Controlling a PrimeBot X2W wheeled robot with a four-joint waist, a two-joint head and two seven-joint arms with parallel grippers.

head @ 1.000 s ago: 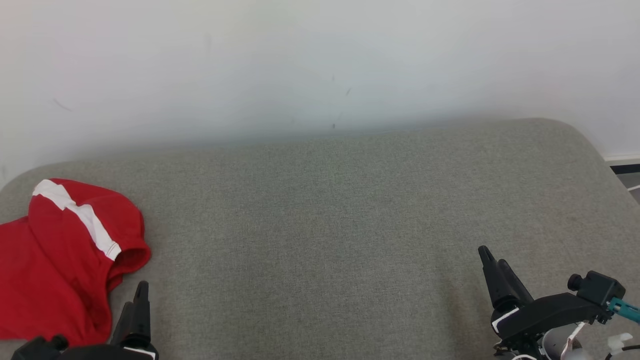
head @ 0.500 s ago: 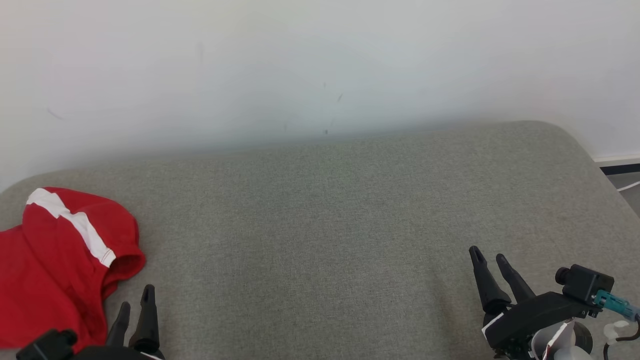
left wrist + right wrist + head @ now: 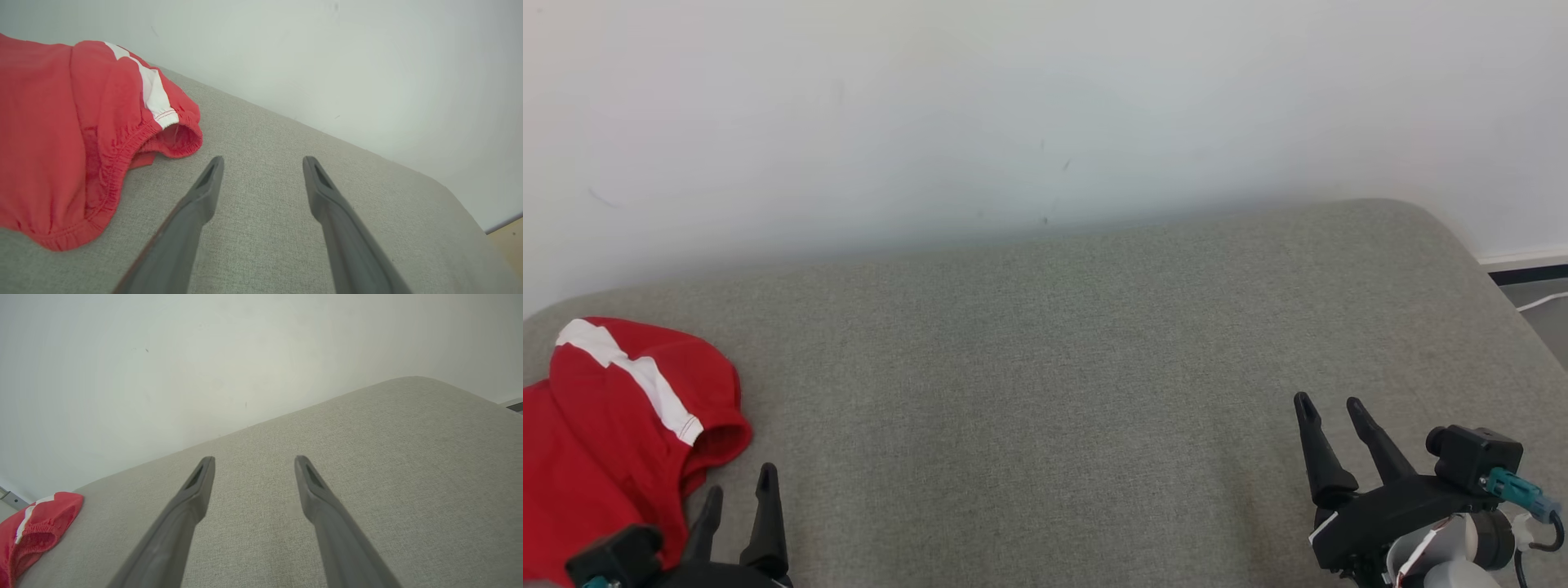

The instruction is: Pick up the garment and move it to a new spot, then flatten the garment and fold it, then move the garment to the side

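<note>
Red garment (image 3: pixel 613 425) with a white stripe, crumpled at the left end of the grey fabric surface (image 3: pixel 1045 367), close to the white wall (image 3: pixel 1045 98). Left claw (image 3: pixel 739 486) spread wide and empty, just beside the garment's elastic opening, not touching it. Right claw (image 3: pixel 1329 404) spread wide as well, empty, well apart from the garment, over bare fabric near the right end.

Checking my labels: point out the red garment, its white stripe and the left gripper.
red garment (image 3: pixel 596 465), head view, middle of the red cloth.
white stripe (image 3: pixel 637 377), head view, midway along the stripe.
left gripper (image 3: pixel 739 482), head view, gap between its open fingertips.
</note>
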